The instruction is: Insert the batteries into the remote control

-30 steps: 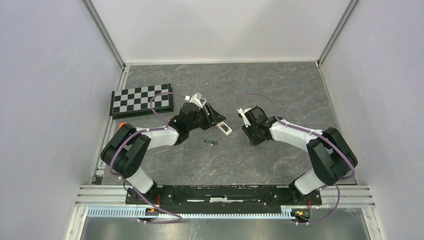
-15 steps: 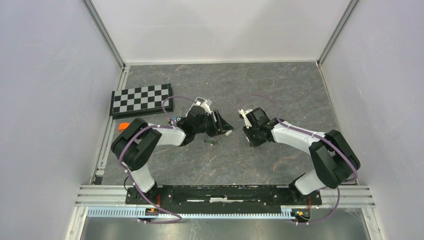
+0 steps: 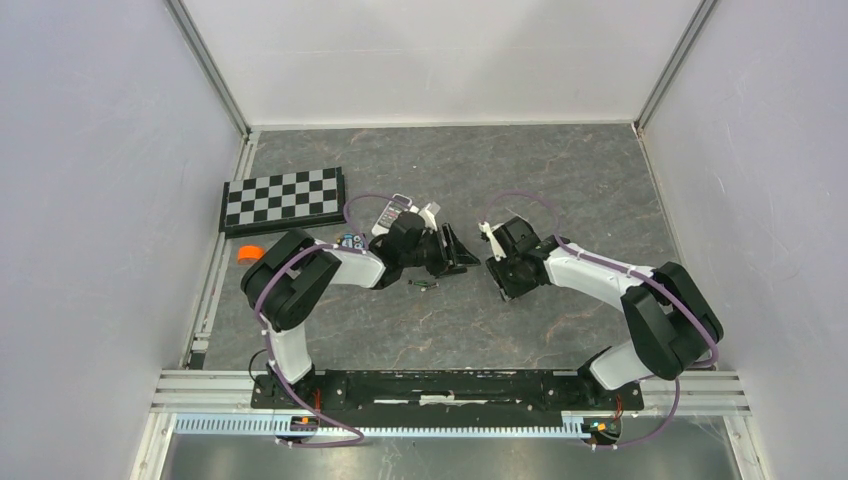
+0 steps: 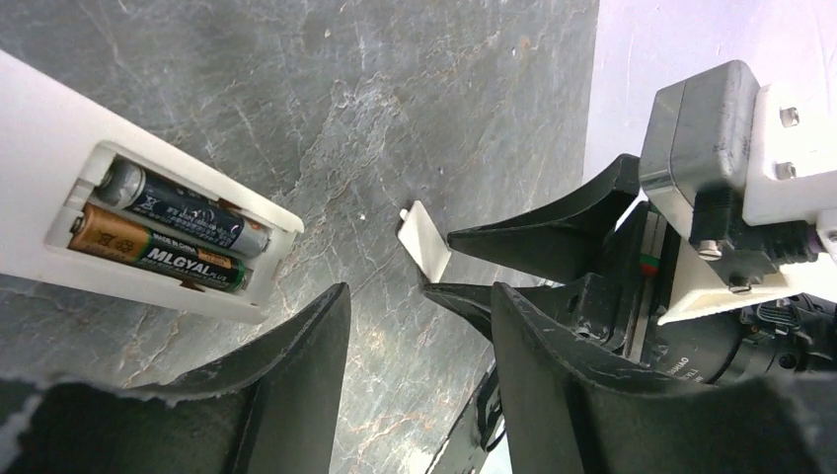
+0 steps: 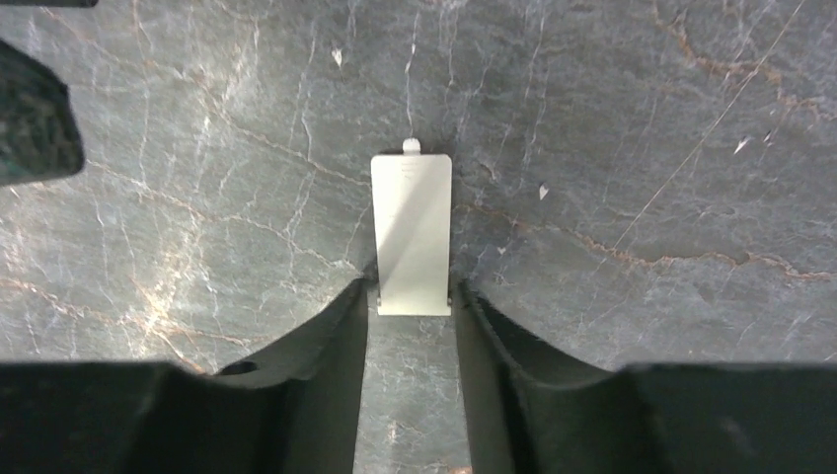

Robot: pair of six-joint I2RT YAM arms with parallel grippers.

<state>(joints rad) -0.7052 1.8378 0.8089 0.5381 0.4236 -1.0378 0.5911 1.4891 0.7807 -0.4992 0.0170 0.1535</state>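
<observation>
A white remote (image 4: 59,188) lies back up with its compartment open, and two batteries (image 4: 168,232) sit side by side in it. My left gripper (image 4: 419,321) is open and empty just right of that compartment, low over the table; in the top view (image 3: 455,252) it hides the remote. My right gripper (image 5: 413,326) is partly open around the near end of the white battery cover (image 5: 413,232), which rests on the table. The cover (image 4: 424,239) shows between the two grippers. Two loose batteries lie on the table in front of the left gripper.
A checkered board (image 3: 283,198) lies at the back left. A grey remote-like device (image 3: 385,213) and a small thing with coloured buttons (image 3: 350,240) lie behind the left arm. An orange object (image 3: 248,252) sits by the left wall. Walls enclose the dark stone table (image 3: 560,180).
The left arm has swung right, bringing its gripper closer to the right gripper and uncovering the grey device behind it. The right gripper has hardly moved.
</observation>
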